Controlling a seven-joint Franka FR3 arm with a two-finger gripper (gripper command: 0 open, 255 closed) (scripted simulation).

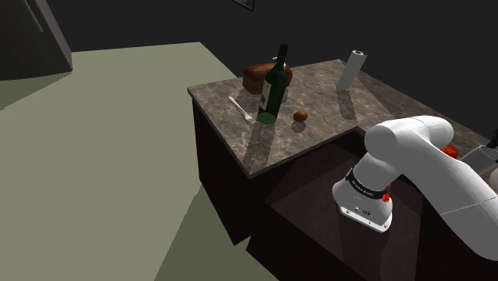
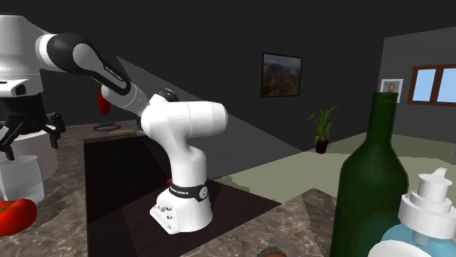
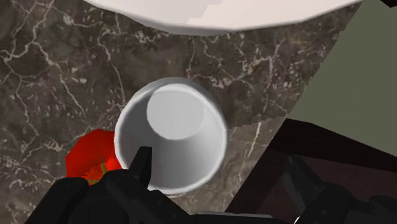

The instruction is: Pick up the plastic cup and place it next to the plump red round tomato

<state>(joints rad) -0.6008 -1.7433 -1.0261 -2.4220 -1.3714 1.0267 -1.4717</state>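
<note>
A plain white cup (image 3: 170,143) stands upright on the dark marble counter (image 3: 51,83), seen from above with its mouth open. The red tomato (image 3: 90,156) lies right beside it, touching or nearly touching its wall. My black gripper (image 3: 219,175) hangs just above the cup, open. One finger (image 3: 141,167) shows over the cup's rim on the tomato side, the other stands well clear of the cup. In the second exterior view the gripper (image 2: 29,140) hovers over the cup (image 2: 18,179), with the tomato (image 2: 14,215) at its foot. A bit of the tomato (image 1: 452,149) peeks out behind the arm.
At the counter's far end stand a green bottle (image 1: 274,86), a bread loaf (image 1: 257,77), a fork (image 1: 241,109), a small brown round thing (image 1: 300,116) and a paper roll (image 1: 350,70). A large white rounded shape (image 3: 216,13) lies beyond the cup. A pump dispenser (image 2: 427,219) is close to the second camera.
</note>
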